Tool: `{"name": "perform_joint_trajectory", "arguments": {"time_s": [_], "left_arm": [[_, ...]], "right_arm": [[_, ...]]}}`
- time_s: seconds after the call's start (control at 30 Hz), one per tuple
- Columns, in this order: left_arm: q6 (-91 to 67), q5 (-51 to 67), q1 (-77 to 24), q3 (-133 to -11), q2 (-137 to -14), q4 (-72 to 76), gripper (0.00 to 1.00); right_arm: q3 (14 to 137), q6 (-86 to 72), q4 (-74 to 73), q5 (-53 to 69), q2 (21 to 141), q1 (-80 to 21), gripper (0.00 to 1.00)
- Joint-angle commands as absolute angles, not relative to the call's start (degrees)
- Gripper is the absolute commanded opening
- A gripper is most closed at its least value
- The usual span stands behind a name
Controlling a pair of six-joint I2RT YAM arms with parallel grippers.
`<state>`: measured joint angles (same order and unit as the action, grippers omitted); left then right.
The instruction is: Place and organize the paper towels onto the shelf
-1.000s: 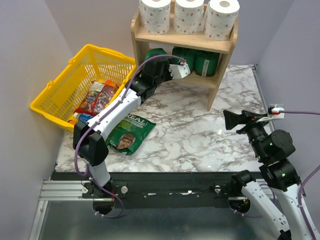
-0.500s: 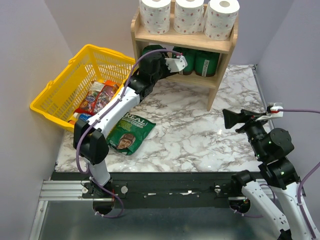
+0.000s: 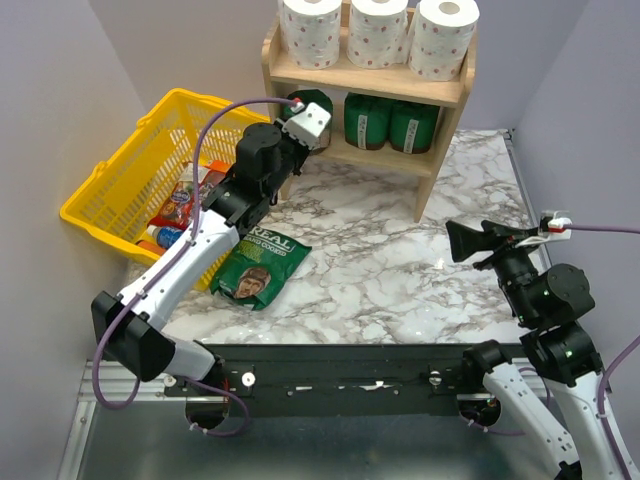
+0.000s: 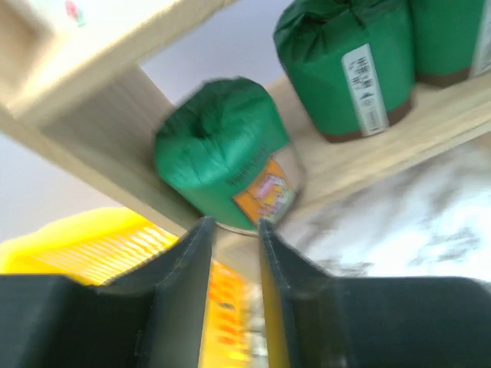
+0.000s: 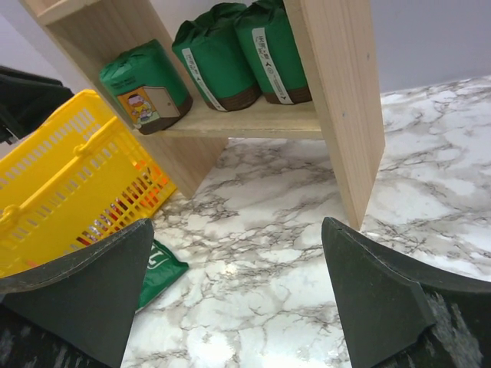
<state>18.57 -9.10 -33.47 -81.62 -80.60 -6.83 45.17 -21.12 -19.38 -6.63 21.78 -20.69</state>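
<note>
Marbled in grey and white, the table (image 3: 400, 280) is hemmed by pale lilac walls. At its twelve o'clock edge the paper towels (image 3: 378, 32) stand upright in a row of three on the top board of the shelf (image 3: 441, 160), side by side with small gaps, hollow cores facing up.

Such rolls are likely very light and soft. A hard pinch across the body would dent the wraps, though the paper should not slip. The cardboard core looks like the stiffest part, so one finger down the core and one on the outer wall seems the safest hold, and a gentle wide grasp across the body would also do. To my eye the row already looks tidy.

On the lower tier sit three dark green wrapped packages (image 3: 368, 118). The left gripper (image 4: 232, 226) hovers before the one at the nine o'clock end, its jaws narrow with a slim gap and nothing in them. The right gripper (image 3: 456, 240) waits at three o'clock, jaws wide and empty, well apart from the shelf.

A yellow basket (image 3: 100, 200) of snacks lies at ten o'clock, and a green snack bag (image 3: 260, 262) lies flat just beside it.
</note>
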Motion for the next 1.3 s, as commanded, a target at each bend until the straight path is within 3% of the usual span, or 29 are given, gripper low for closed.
{"name": "perform_joint_trajectory", "arguments": {"time_s": [0.0, 0.1, 0.17, 1.27], "left_arm": [[0.2, -5.9, -31.2, -79.6, -79.8, -6.6, 0.20], [-1.8, -5.9, -30.7, -79.2, -81.1, -6.2, 0.05], [-2.5, -8.2, -30.5, -79.9, -82.8, -6.2, 0.00], [7.1, -17.9, -29.9, -86.5, -102.7, 10.5, 0.00]], "right_arm": [[45.0, -22.6, -18.7, -4.3, 20.6, -21.1, 0.99], [44.9, -22.7, -18.8, -4.1, 20.2, -21.0, 0.99], [45.0, -22.4, -18.8, -4.0, 20.1, -21.1, 0.99], [45.9, -21.2, -16.4, -6.2, 24.8, -21.0, 0.99]]}}
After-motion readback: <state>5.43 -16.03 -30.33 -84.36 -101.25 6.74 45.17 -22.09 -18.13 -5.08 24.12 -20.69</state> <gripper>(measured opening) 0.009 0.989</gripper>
